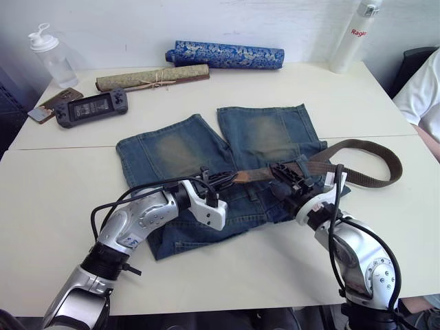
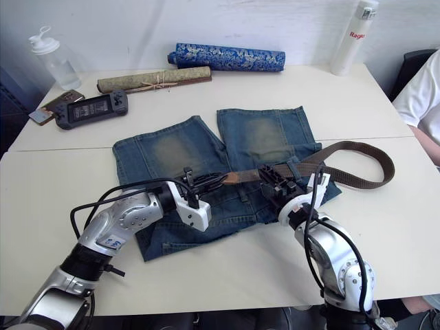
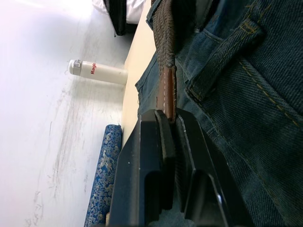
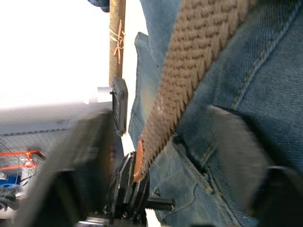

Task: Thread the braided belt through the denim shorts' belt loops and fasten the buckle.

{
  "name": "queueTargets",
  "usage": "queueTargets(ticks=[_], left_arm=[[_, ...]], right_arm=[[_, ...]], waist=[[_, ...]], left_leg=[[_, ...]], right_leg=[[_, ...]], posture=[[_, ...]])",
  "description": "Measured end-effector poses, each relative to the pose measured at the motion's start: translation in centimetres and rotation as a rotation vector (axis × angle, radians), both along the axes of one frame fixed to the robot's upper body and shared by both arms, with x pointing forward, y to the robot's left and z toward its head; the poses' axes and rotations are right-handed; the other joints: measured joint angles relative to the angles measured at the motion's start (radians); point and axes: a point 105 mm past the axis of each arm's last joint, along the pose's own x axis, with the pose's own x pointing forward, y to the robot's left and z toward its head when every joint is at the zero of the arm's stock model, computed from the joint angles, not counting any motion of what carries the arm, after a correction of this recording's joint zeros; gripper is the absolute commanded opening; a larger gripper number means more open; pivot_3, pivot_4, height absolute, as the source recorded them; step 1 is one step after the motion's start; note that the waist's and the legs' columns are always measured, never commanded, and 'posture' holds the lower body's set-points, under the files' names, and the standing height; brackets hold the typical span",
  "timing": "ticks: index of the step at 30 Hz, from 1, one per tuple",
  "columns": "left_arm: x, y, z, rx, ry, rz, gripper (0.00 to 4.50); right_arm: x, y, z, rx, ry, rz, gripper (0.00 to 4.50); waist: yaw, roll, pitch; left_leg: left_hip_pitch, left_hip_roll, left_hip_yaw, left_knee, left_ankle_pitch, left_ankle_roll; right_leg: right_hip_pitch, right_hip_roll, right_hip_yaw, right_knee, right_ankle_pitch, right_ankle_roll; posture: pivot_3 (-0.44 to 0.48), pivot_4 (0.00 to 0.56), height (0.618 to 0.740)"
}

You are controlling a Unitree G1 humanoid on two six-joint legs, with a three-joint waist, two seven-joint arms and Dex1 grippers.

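Nearest, the left tool (image 1: pixel 214 180) pinches the braided belt's (image 1: pixel 357 180) tan tip over the denim shorts' (image 1: pixel 179 155) waistband; the right tool (image 1: pixel 289 175) straddles the strap, fingers spread wide. Judging by this, feed the tip flat, aligned with the next loop, keeping slack trailing beyond the shorts.

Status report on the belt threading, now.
Left gripper shut on braided belt tan tip. Right gripper open, straddling the strap over the denim shorts waistband. Belt's far end looped loose on the table. Nothing blocking.
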Motion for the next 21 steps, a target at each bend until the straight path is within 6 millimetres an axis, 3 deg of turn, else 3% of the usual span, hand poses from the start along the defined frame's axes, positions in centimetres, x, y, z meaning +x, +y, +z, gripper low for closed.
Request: queueTargets(ticks=[4, 11, 16, 18, 21], left_arm=[[-0.1, 0.0, 0.0, 0.001, -0.002, -0.004, 0.0], [0.0, 0.0, 0.1, 0.004, -0.005, -0.006, 0.0], [-0.3, -0.3, 0.4, -0.044, 0.062, -0.045, 1.67], [-0.8, -0.2, 0.3, -0.105, 0.172, -0.064, 2.34], [-2.0, 0.3, -0.4, -0.176, 0.341, -0.095, 2.34]], right_arm=[[0.2, -0.1, 0.1, 0.012, -0.004, -0.015, 0.01], [0.4, 0.0, 0.2, 0.037, -0.006, -0.032, 0.01], [0.5, 0.0, 0.3, 0.038, -0.023, -0.042, 0.0], [0.7, 0.0, 0.4, 0.045, -0.032, -0.04, 0.0], [0.8, -0.6, 0.8, 0.038, -0.05, -0.046, 0.0]], waist=[[0.0, 0.0, 0.0], [0.0, 0.0, 0.0], [-0.001, 0.0, 0.0], [-0.003, 0.0, 0.0], [-0.013, 0.0, 0.0]], left_leg=[[0.0, 0.0, 0.0, 0.0, 0.0, 0.0], [0.0, 0.0, 0.0, 0.0, 0.0, 0.0], [-0.001, 0.0, 0.0, 0.0, 0.0, 0.0], [-0.001, 0.0, 0.0, 0.0, 0.0, 0.0], [-0.002, 0.0, 0.0, 0.001, 0.0, 0.0]], right_leg=[[0.0, 0.0, 0.0, 0.0, 0.0, 0.0], [-0.001, 0.0, 0.0, 0.001, 0.0, 0.0], [-0.001, 0.0, 0.0, 0.001, 0.0, -0.001], [-0.001, 0.0, 0.0, 0.001, 0.0, -0.001], [-0.003, 0.0, 0.001, 0.002, -0.001, -0.003]], posture=[[0.0, 0.15, 0.645], [0.0, 0.15, 0.645], [0.0, 0.15, 0.645], [0.0, 0.15, 0.645], [0.0, 0.15, 0.645]])
